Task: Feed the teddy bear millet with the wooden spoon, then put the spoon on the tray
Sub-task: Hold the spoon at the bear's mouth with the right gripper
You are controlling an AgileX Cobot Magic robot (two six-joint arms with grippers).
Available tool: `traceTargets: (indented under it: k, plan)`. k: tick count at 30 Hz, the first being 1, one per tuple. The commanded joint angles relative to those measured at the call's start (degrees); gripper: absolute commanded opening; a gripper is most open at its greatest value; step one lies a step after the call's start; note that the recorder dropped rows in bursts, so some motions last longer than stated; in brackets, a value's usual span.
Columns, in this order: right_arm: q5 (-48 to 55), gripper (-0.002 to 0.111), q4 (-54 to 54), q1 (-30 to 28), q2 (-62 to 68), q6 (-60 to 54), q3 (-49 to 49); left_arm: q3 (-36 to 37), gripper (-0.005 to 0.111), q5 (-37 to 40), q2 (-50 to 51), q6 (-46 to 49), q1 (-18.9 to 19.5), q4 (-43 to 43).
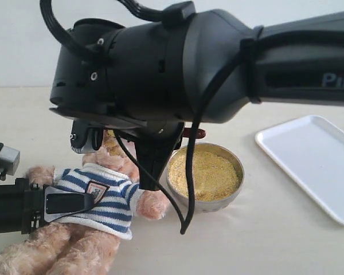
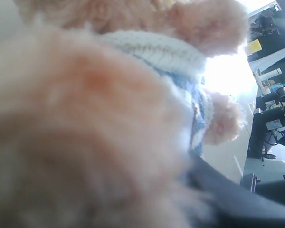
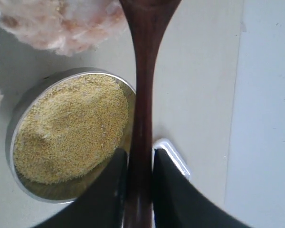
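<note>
Wooden spoon pinched by its handle in the right claw; left claw clasps the teddy bear.

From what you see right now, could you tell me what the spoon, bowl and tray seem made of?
Dark reddish-brown spoon: likely varnished wood, soft sheen. Round silver bowl: metal, reflective rim. Flat white rectangular tray: smooth, glossy, perhaps plastic or enamel; unclear.

a pale cream worktop carries three things: a fluffy light-brown plush teddy bear in a navy-and-white striped shirt at the left, a round shiny metal bowl of fine yellow millet just beside the bear's arm, and a flat white rectangular tray apart at the right
</note>
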Motion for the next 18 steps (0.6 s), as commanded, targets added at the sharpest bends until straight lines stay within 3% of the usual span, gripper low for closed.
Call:
traceTargets:
  k: [1,9,18]
  plan:
    - [0.1,0.0,-0.7,-0.1,0.2,0.8,0.1,-0.1,0.005,2.2,0.0,0.4,-0.1,-0.3]
    - [0.1,0.0,2.0,0.7,0.4,0.6,0.1,-0.1,0.005,2.2,0.0,0.4,-0.1,-0.3]
    - [0.1,0.0,-1.9,2.3,0.8,-0.4,0.1,-0.1,0.005,2.2,0.0,0.4,-0.1,-0.3]
